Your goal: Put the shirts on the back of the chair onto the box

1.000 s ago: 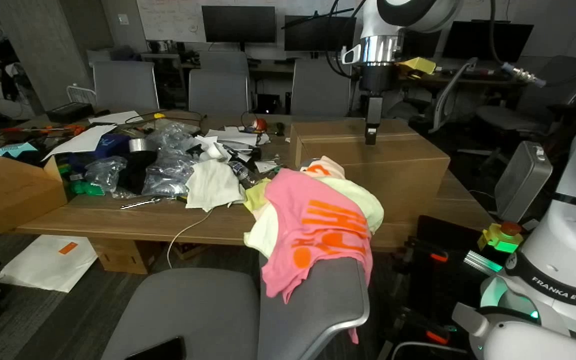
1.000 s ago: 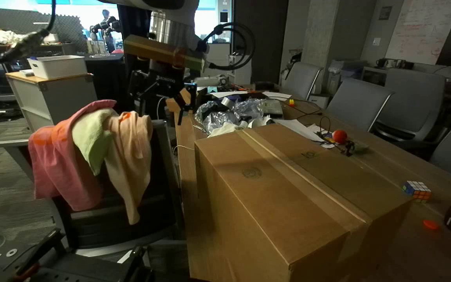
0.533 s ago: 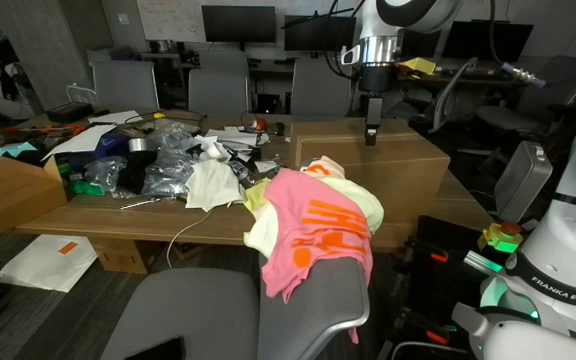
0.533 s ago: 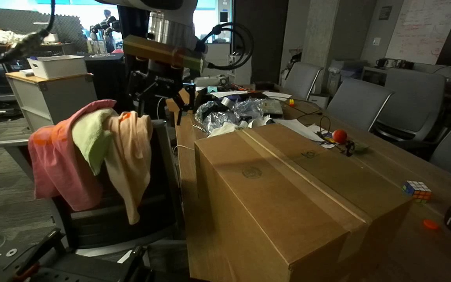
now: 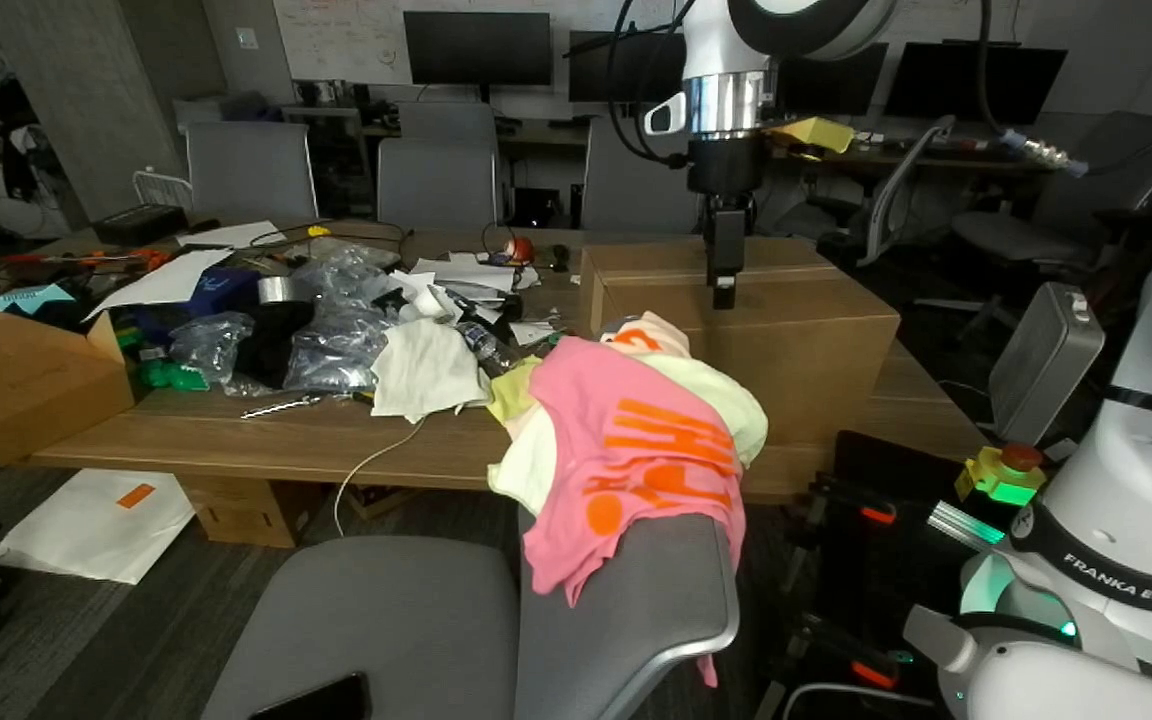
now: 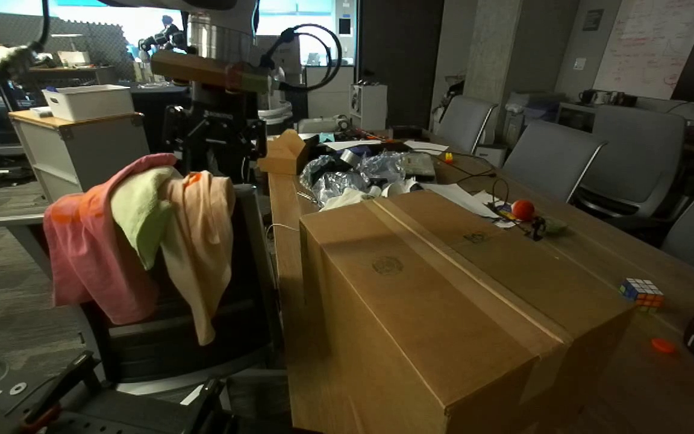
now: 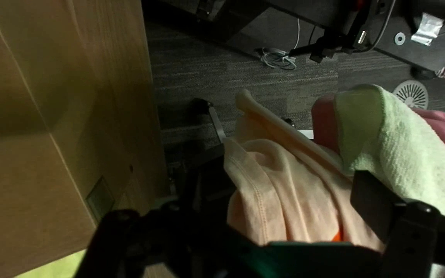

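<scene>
Room: dim office; whiteboard (image 5: 346,40), monitors (image 5: 477,48) and grey chairs (image 5: 248,170) behind a wooden table (image 5: 266,438).
Table clutter: in an exterior view, crumpled clear plastic (image 5: 336,345), loose papers (image 5: 166,285) and a white cloth (image 5: 426,370).
Box (image 5: 796,370): cardboard, closed, on the table to the right of the clutter.
Near chair (image 5: 386,620): grey, beside the table; dark flat object (image 5: 321,700) on its seat.
Pink shirt (image 5: 636,460): orange print; draped over the back of the near chair, partly covering a pale green shirt (image 5: 733,405).
Gripper (image 5: 724,292): pointing down, seen edge-on, box behind it; finger spacing not readable from here.
Box top: in an exterior view, tape (image 6: 473,284) along the seam.
Cube (image 6: 642,292): puzzle type, on the table just beside the box; red ball (image 6: 523,210) farther along.
Peach shirt (image 6: 202,226): hanging on the same chair back; pale green shirt between it and the pink one.
Fingers (image 7: 375,202): wrist view, spread apart; peach shirt shows in the gap, contact cannot be told.
Carpet (image 7: 207,85): wrist view, dark, between the box at left and the shirts at right.
</scene>
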{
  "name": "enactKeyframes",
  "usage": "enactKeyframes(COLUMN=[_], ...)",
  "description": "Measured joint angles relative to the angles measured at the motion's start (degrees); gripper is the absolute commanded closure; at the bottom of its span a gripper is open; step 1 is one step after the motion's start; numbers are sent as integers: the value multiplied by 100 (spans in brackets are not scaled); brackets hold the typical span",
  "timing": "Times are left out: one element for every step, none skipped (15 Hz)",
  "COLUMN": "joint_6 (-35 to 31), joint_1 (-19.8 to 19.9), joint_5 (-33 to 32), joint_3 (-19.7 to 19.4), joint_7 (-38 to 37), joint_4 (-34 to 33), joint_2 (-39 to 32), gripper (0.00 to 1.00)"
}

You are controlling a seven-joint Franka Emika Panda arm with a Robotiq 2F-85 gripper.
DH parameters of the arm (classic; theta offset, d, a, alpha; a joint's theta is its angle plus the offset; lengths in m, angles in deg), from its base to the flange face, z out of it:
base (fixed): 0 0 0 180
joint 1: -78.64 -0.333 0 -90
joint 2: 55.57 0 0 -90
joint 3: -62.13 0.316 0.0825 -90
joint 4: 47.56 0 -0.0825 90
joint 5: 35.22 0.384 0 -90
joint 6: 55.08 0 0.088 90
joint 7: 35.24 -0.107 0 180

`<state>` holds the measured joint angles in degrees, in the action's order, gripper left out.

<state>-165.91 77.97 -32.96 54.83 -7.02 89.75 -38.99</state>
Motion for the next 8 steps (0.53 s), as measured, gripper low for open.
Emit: enactKeyframes(joint_6=[49,103,162,236,324,432,540,633], joint_1=[-40,-77,-110,-148,-183,-214,-243,-267], joint_5=[0,0,0,0,6,20,47,86], joint_3=[104,200,282,356,407,447,476,498], joint_7=[-63,-117,-163,-203,-235,-257,-270,-280], joint_4=[-27,-53,-80,-120,-167,-227,-294,-363], joint_2=[-9,-23,-38,-59,-89,-127,-171,-216], gripper=[0,0,0,0,0,0,0,0])
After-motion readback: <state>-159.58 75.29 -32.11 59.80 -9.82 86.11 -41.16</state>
